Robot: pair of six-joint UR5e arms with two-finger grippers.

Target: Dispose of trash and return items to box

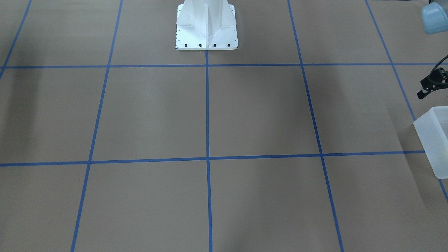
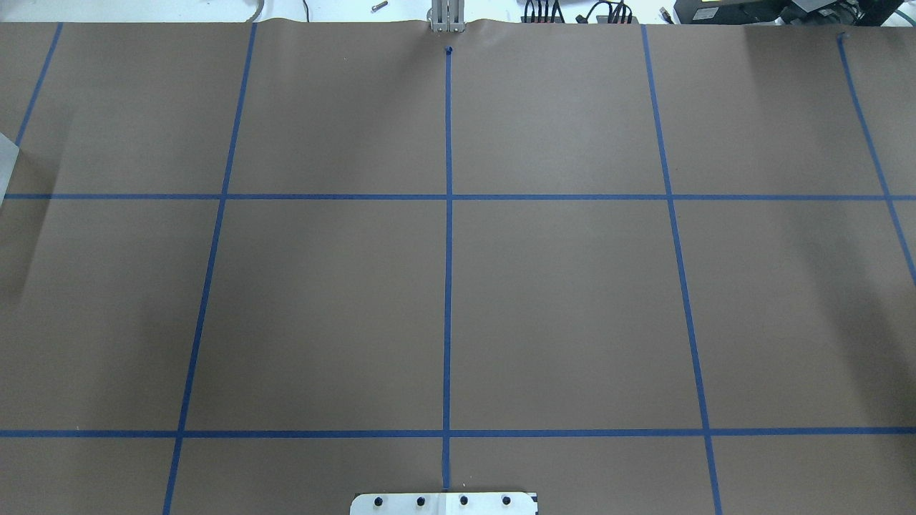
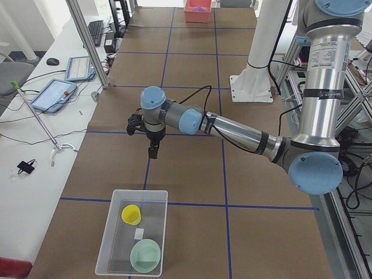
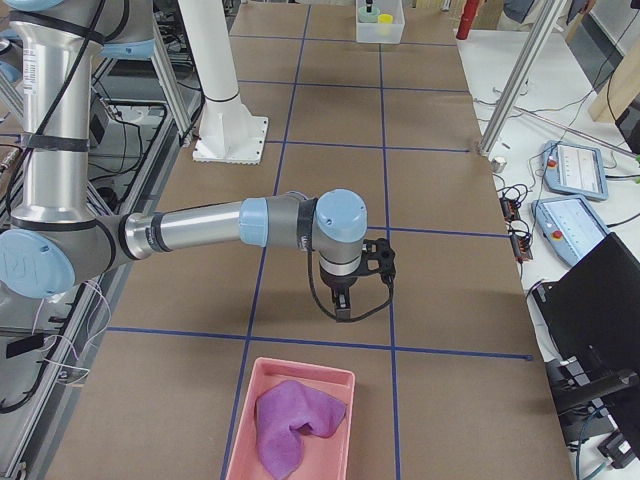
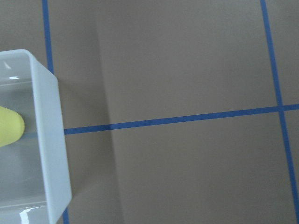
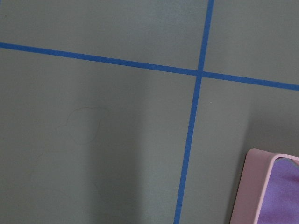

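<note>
The translucent white box (image 3: 116, 232) stands at the table's left end. In it lie the yellow cup (image 3: 131, 214) and the mint-green bowl (image 3: 145, 256), with a small white scrap (image 3: 139, 233) between them. The box's corner (image 5: 49, 140) and the cup's edge (image 5: 9, 127) show in the left wrist view. My left gripper (image 3: 152, 152) hangs above the table just short of the box; I cannot tell if it is open or shut. My right gripper (image 4: 342, 310) hangs above the table near a pink tray (image 4: 245, 410); I cannot tell its state either.
The pink tray holds a crumpled purple cloth (image 4: 292, 422); its corner (image 6: 259, 186) shows in the right wrist view. The robot's white base (image 1: 206, 24) stands at the table's back middle. The box wall (image 1: 434, 143) shows at the front view's right edge. Blue tape lines grid the brown table.
</note>
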